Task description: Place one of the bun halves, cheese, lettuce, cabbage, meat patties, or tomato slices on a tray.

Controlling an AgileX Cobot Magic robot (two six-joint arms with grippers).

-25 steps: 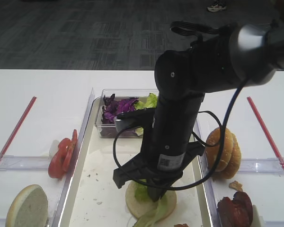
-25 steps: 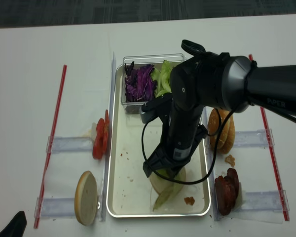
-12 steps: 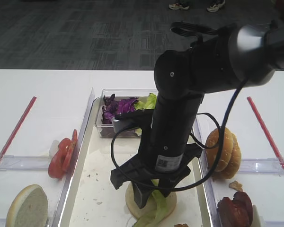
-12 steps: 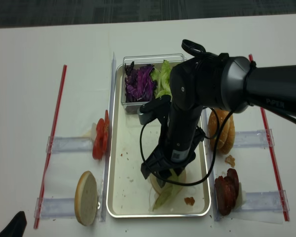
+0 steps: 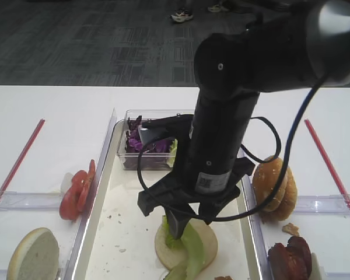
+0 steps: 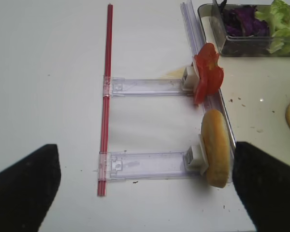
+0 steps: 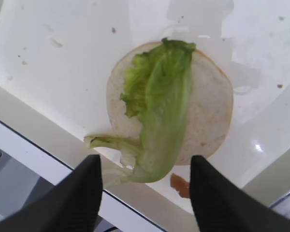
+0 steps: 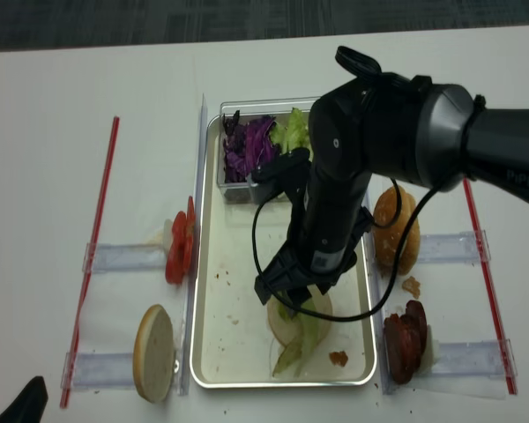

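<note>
- Right gripper [image 7: 144, 193] above the near end of the tray [image 5: 121, 233]: jaws apart, nothing between them, hanging clear of the food below.
- Lettuce [image 7: 157, 121] lying flat across a bun half [image 7: 208, 116] on the tray floor, cut face up; leaf free of both fingers [image 7: 75, 198], pale stem end trailing past the bun edge toward the tray rim.
- Same lettuce [image 5: 189, 248] confirmed on the bun in the high view, just under the gripper.
- Small brown crumb [image 7: 180, 185] on the tray floor, just beside the bun.
- Clear tub [image 8: 247, 145] at the far end of the tray, holding purple cabbage [image 8: 247, 145] and more green leaf.
- Tomato slices [image 6: 207, 75] upright in a holder on the bench [image 6: 48, 72], left of the tray; another bun half [image 6: 215, 147] on edge in the holder nearer the camera.
- Stacked buns [image 5: 275, 186] and meat patties [image 5: 290, 256] on the bench, right of the tray.
- Left gripper [image 6: 145, 181]: dark fingers at both lower corners of its wrist view, spread wide, empty, over the bench well left of the tray.
</note>
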